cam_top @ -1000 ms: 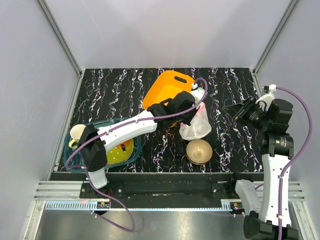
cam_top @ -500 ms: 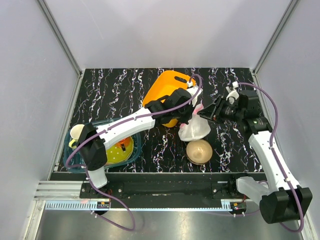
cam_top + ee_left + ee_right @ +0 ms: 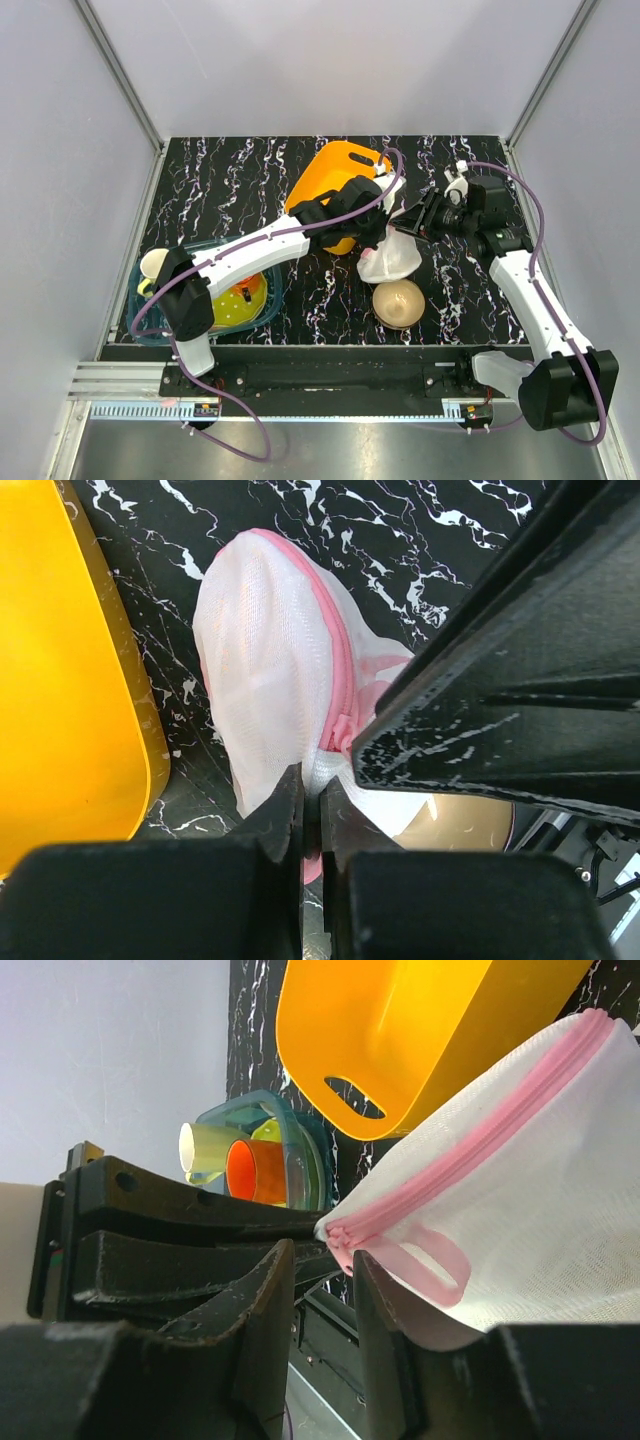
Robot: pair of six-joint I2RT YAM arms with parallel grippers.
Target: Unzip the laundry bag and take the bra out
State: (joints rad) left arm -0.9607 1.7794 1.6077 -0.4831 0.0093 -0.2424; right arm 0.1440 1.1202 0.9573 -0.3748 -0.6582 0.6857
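The white mesh laundry bag (image 3: pixel 392 258) with its pink zipper trim (image 3: pixel 470 1145) stands on the dark marbled table, between the orange basket and a tan bowl. My left gripper (image 3: pixel 312 785) is shut on a fold of the bag's white fabric beside the zipper, at the bag's top (image 3: pixel 385 228). From the right, my right gripper (image 3: pixel 322 1260) has come up to the bag's zipper end, and its jaws stand open. The pink loop (image 3: pixel 430 1260) lies just past its right finger, with the zipper end between and just ahead of the fingertips. The bra is hidden.
An orange plastic basket (image 3: pixel 335 180) lies tipped just behind the bag. A tan dome-shaped bowl (image 3: pixel 398 302) sits right in front of it. A teal tray (image 3: pixel 160 318) with cups and a yellow dish stands at the near left.
The right arm swung in from the table's right edge to the bag, and its jaws opened wider. The left gripper kept its hold on the bag and shifted slightly.
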